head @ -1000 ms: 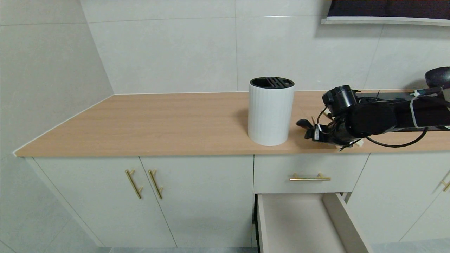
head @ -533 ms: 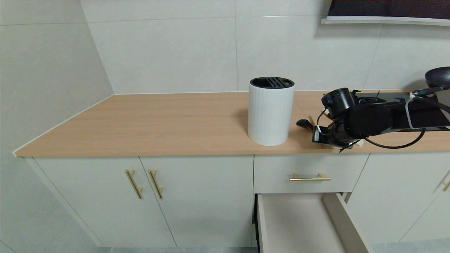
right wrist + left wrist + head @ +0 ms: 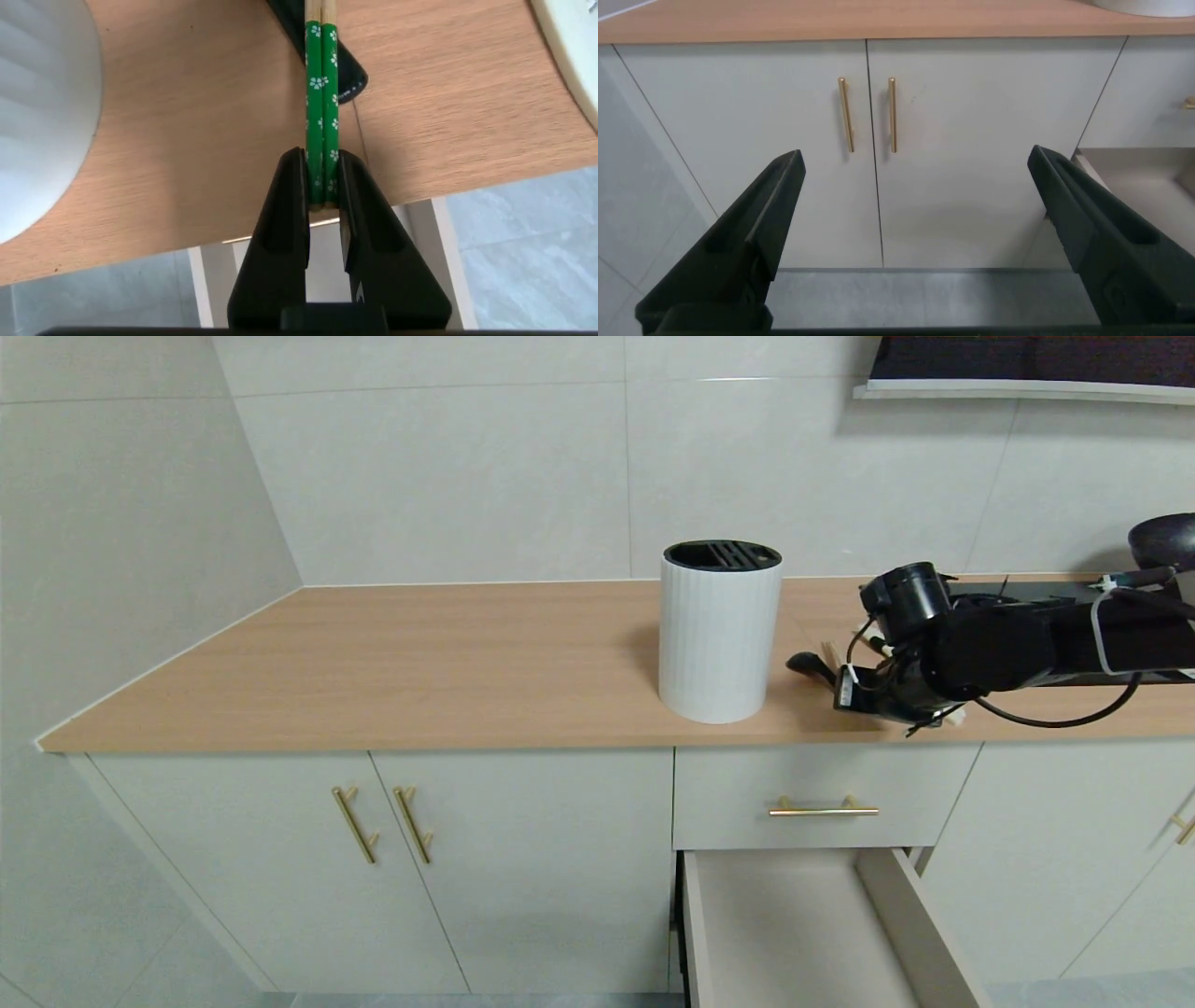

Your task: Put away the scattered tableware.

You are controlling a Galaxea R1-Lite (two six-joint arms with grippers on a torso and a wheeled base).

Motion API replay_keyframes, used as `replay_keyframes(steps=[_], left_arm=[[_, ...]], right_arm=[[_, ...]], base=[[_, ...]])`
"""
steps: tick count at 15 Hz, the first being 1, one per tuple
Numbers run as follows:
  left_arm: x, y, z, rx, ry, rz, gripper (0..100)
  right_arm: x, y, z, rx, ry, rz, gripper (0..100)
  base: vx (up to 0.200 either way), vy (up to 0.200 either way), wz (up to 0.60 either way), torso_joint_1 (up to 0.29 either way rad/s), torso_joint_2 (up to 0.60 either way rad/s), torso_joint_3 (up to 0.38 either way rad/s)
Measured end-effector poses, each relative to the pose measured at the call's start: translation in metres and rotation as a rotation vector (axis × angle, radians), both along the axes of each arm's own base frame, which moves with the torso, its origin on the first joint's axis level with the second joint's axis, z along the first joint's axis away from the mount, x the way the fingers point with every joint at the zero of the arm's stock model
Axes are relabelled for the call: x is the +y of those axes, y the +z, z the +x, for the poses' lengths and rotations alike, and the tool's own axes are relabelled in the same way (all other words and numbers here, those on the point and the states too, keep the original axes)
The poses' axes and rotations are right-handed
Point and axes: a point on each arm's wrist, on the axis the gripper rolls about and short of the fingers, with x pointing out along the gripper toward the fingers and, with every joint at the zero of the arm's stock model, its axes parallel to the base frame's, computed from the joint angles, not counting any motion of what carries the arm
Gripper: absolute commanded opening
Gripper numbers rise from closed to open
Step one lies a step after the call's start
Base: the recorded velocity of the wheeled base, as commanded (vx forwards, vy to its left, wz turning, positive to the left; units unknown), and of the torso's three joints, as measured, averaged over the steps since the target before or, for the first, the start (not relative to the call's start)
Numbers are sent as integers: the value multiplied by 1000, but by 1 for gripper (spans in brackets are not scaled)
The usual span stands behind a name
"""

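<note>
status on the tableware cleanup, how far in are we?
Early. Done: the lower drawer is pulled open; its visible part holds nothing, and nothing sticks out of the white holder. In hand: the right gripper is shut on the green chopsticks at the counter edge. Left: stow those, then the black utensil lying beside the holder. The left gripper is open, holding nothing.

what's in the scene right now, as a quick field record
right gripper: shut on the chopsticks, at the counter's front edge
chopsticks: green pair, lying over a dark utensil
holder: white cylinder, upright on the counter, beside the right gripper
drawer: open, below the counter
left gripper: open, facing the cabinet doors
</note>
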Motion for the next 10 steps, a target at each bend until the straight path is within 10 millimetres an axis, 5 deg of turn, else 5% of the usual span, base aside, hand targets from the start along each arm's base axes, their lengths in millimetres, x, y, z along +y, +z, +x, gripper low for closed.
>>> replay_keyframes(steps=[4,10], left_arm=[[0,0,0,0,0,0,100],[0,0,0,0,0,0,100]], right_arm=[[-6,29,-30,-42,5,27,0],[-33,89,-144,-89,136,140,0]], base=[[0,0,0,0,0,0],[0,0,0,0,0,0]])
